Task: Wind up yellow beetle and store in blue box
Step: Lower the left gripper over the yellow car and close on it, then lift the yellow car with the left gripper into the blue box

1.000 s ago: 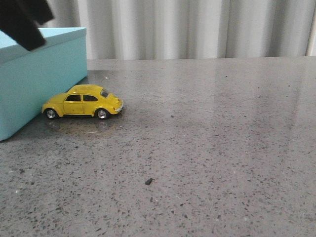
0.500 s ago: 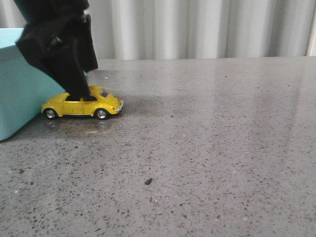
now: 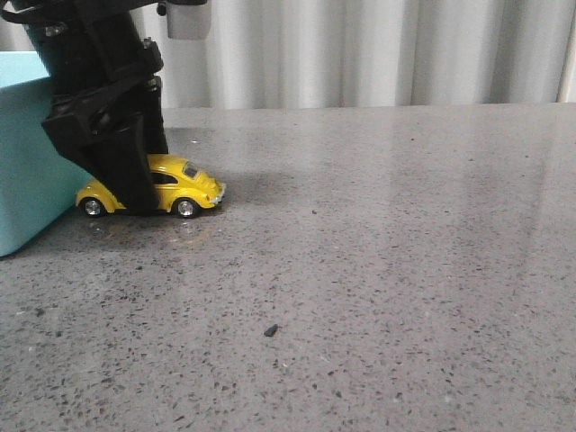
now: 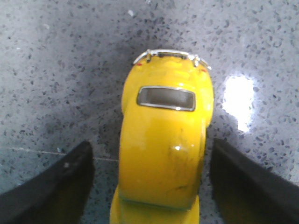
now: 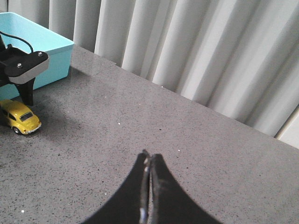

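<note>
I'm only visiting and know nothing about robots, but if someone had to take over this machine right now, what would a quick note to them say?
Left gripper: open, fingers down either side of the yellow beetle, with a gap showing on both sides in the left wrist view, so no grip yet.
Right gripper: shut, holding nothing, hanging above bare table well away from the car.
The beetle stands on its wheels on the table, right beside the blue box.
Done: the left arm is lined up over the car.
Left: close on the car, wind it up, put it in the box.

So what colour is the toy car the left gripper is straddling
Glossy yellow: the toy Beetle car shows best in the left wrist view, between the left gripper's open fingers.
</note>
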`<control>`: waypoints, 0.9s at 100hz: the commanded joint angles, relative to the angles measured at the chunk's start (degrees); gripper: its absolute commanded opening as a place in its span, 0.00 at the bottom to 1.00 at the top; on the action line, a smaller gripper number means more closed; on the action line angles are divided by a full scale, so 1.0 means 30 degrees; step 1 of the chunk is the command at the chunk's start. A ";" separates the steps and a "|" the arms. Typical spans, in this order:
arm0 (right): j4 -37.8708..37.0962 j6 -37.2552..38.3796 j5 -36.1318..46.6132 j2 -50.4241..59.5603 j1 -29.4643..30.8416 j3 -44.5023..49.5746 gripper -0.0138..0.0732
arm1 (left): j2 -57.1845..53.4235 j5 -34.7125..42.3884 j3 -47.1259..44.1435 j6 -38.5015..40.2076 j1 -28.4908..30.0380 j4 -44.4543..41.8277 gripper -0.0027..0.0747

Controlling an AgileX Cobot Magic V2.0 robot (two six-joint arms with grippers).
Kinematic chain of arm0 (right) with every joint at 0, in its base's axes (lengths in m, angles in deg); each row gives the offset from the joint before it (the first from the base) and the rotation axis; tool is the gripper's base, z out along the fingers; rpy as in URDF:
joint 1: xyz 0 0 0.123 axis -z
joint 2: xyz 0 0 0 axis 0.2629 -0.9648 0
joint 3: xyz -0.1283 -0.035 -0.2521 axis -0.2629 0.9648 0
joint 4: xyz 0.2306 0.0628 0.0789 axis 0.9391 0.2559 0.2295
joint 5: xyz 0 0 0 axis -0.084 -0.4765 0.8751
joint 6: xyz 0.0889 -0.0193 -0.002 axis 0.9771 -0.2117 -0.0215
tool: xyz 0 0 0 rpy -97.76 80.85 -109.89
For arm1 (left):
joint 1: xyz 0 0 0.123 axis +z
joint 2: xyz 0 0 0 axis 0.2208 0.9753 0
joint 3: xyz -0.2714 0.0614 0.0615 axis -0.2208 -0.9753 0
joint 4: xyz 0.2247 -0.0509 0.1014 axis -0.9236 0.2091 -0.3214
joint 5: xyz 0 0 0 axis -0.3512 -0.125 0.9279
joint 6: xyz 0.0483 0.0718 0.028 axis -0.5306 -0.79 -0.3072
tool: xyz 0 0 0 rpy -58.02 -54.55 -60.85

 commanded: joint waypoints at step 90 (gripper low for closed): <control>-0.0084 -0.0140 0.1561 -0.0237 -0.0036 -0.0423 0.10 | -0.2173 -0.1206 0.8794 0.6756 0.6200 0.0131 0.12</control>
